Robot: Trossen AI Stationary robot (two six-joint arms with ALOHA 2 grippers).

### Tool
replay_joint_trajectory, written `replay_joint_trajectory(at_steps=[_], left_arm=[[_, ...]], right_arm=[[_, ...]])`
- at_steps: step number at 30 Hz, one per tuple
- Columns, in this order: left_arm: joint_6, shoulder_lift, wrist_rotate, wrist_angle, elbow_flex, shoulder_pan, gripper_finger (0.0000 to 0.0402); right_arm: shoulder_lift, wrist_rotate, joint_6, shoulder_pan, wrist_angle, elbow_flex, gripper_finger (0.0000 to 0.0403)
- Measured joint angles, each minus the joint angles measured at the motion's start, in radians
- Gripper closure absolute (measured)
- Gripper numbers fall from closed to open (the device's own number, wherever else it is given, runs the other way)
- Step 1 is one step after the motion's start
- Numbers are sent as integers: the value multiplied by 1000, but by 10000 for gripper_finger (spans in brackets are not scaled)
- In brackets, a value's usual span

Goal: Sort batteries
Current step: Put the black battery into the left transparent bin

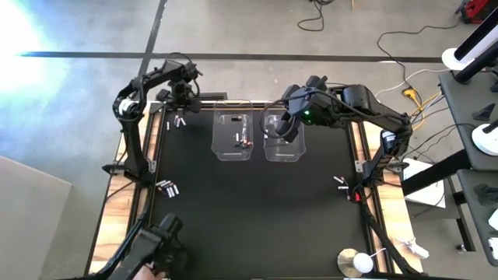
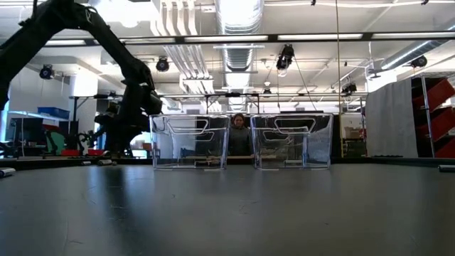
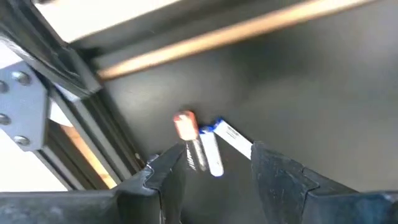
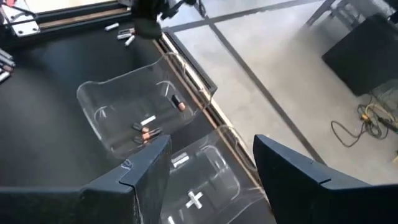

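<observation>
with the left gripper (image 3: pixel 214 168) held open over three touching batteries (image 3: pixel 202 146), two could be pinched together or knocked away, while the right gripper (image 4: pixel 211 171), also open and empty, is held above the right tub (image 4: pixel 205 180).

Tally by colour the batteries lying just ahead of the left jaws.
Copper-tipped battery: 1
White-and-blue batteries: 2
Total: 3
</observation>
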Motion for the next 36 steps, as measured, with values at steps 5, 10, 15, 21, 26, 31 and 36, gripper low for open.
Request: replay_joint_trajectory(at_steps=[5, 10, 15, 21, 26, 31, 36], left_arm=[[-13, 15, 8, -22, 24, 30, 246], [-39, 16, 12, -22, 17, 28, 247], [-89, 16, 1, -10, 5, 29, 247], [-153, 16, 12, -17, 5, 28, 247], [-185, 16, 17, -36, -3, 28, 247], [-292, 16, 20, 16, -8, 28, 247], [-397, 15, 7, 42, -16, 29, 247]], right_arm=[[0, -2, 58, 13, -54, 0, 184], [0, -3, 68, 24, -80, -1, 184], [0, -2, 67, 25, -81, -1, 184], [0, 1, 52, 24, -82, -6, 184], [0, 2, 59, 32, -88, -28, 184], [0, 2, 116, 75, -94, -86, 184], [0, -13, 158, 148, -94, -178, 184]])
